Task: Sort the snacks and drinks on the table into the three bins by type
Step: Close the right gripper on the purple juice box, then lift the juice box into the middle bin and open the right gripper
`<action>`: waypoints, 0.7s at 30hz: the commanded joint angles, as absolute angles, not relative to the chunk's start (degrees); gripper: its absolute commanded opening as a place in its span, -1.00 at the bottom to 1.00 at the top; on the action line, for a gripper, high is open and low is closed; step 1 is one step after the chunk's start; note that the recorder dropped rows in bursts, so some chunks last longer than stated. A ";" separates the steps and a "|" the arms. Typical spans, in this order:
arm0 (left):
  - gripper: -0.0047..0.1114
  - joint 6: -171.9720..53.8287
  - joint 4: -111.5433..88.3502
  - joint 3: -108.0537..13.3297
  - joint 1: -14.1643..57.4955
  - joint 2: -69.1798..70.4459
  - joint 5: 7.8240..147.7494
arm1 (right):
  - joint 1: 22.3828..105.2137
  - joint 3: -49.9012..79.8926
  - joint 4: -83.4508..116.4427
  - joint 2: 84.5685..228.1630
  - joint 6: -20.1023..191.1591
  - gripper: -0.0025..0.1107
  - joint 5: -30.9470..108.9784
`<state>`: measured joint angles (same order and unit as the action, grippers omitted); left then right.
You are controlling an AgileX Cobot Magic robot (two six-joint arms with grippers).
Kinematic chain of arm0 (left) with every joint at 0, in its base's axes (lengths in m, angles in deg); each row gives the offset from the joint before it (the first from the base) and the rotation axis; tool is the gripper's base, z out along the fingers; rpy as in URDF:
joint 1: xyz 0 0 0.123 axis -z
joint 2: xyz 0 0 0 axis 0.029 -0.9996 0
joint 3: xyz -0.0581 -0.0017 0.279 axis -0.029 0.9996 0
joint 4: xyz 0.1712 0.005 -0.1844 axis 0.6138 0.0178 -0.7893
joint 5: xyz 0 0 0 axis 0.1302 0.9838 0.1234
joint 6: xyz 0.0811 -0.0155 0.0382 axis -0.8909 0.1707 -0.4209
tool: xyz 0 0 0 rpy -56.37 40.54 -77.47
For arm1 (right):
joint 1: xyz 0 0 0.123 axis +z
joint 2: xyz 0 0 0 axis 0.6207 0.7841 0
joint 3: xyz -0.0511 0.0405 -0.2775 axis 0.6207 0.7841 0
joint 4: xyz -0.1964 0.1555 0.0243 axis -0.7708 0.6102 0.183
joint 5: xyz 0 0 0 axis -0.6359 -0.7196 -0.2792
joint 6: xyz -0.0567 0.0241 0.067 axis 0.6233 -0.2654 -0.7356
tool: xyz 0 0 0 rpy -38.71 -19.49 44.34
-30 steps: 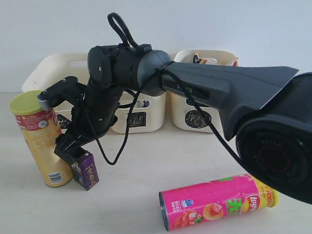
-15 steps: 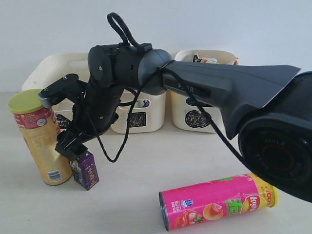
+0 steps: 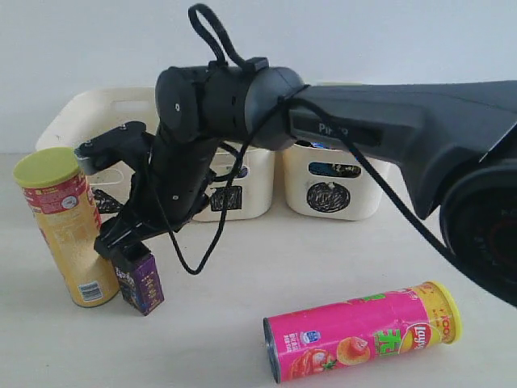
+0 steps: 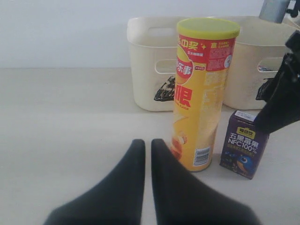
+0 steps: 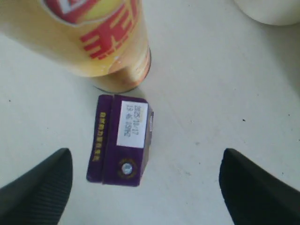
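Observation:
A dark purple carton (image 3: 141, 281) stands on the table (image 3: 242, 307), touching the foot of the upright yellow chip tube (image 3: 63, 226). My right gripper (image 3: 121, 246) has reached across to the left and hovers open just above the carton (image 5: 123, 140). Its fingertips (image 5: 42, 187) are spread wide, and the carton lies nearer one of them. The pink chip tube (image 3: 363, 331) lies on its side at the front right. My left gripper (image 4: 147, 145) is shut and empty, well above the table, short of the yellow tube (image 4: 201, 93). No noodle packets or white-blue carton show clearly.
Three cream bins stand along the back: the left one (image 3: 77, 121), the middle one with a square (image 3: 246, 190) and the right one with a circle (image 3: 331, 194). The right arm's dark forearm (image 3: 388, 137) spans the scene above the bins.
The right arm's forearm has risen and swung a little, now covering the top of the right bin. Its gripper stays just above the purple carton. The carton and tubes have not moved.

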<state>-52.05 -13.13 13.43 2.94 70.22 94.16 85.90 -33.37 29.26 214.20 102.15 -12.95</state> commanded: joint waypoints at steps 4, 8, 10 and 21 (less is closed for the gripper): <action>-0.84 -51.58 -13.27 13.33 2.87 70.45 93.74 | 85.85 -27.14 32.76 213.93 103.13 0.38 -1.98; -0.84 -51.58 -13.27 13.33 2.87 70.45 93.74 | 85.96 -25.32 35.70 214.02 105.22 0.38 0.73; -0.84 -51.58 -13.27 13.33 2.87 70.45 93.74 | 85.94 -23.51 35.58 214.68 105.22 0.38 3.40; -0.84 -51.58 -13.27 13.33 2.87 70.45 93.74 | 86.29 -21.21 35.58 215.53 105.57 -0.01 8.38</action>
<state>-52.05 -13.13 13.43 2.94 70.22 94.16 86.26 -21.38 35.42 215.75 105.29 7.35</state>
